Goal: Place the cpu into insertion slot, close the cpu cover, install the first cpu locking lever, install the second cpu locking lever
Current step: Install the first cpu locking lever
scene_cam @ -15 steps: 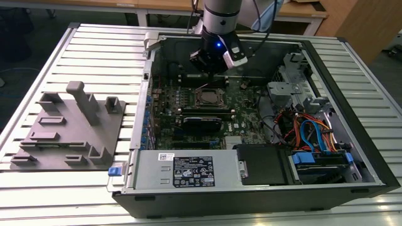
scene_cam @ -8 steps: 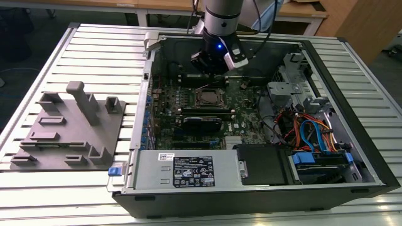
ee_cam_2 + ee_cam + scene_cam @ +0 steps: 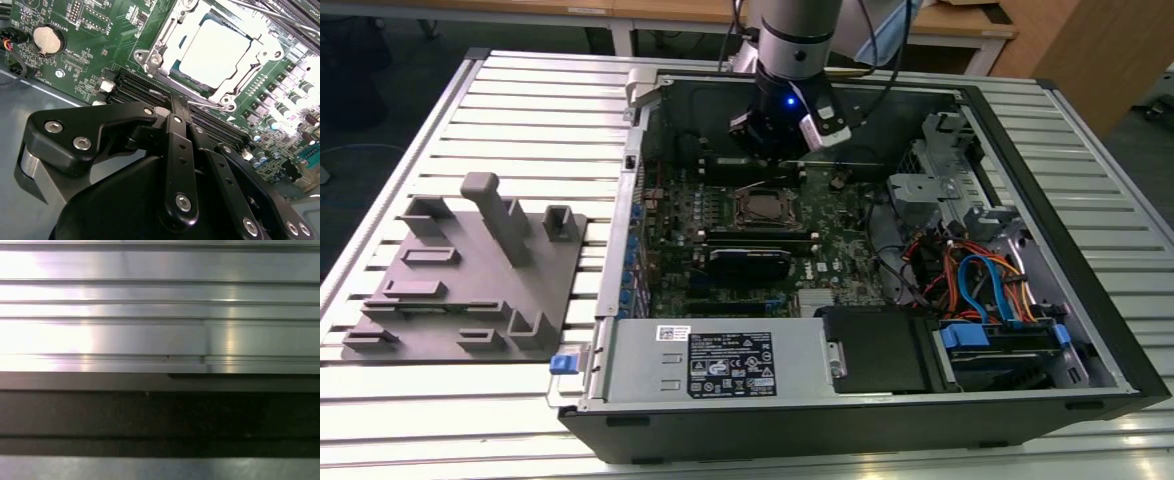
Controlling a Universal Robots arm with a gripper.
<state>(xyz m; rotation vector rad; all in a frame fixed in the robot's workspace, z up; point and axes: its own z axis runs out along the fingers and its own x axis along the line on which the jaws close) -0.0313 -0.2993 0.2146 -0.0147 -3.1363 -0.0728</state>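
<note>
The black jaws of the gripper (image 3: 181, 107) are pressed together with nothing between them, their tip hovering just beside the near edge of the square metal-rimmed insertion slot (image 3: 212, 55) on the green circuit board (image 3: 95, 45). Taking that slot as the landmark: the flat square cpu with its silver-grey metal top (image 3: 215, 50) sits inside it, and the thin silver metal cpu cover frame (image 3: 165, 47) lies down around the chip, its cut-out centre showing the chip's top. A thin wire locking lever (image 3: 200, 102) runs along the slot's edge nearest the gripper tip. The long narrow black memory slots (image 3: 135, 90) lie between the slot and the gripper's body. A round silver coin battery (image 3: 47, 39) sits well away from the slot on the same board.

In the exterior view the gripper (image 3: 781, 155) hangs just behind the insertion slot (image 3: 765, 207) inside the open black computer case (image 3: 854, 420), which rests on a ribbed aluminium table (image 3: 480, 420). A grey fixture block (image 3: 467, 275) stands well apart from the slot, outside the case.
</note>
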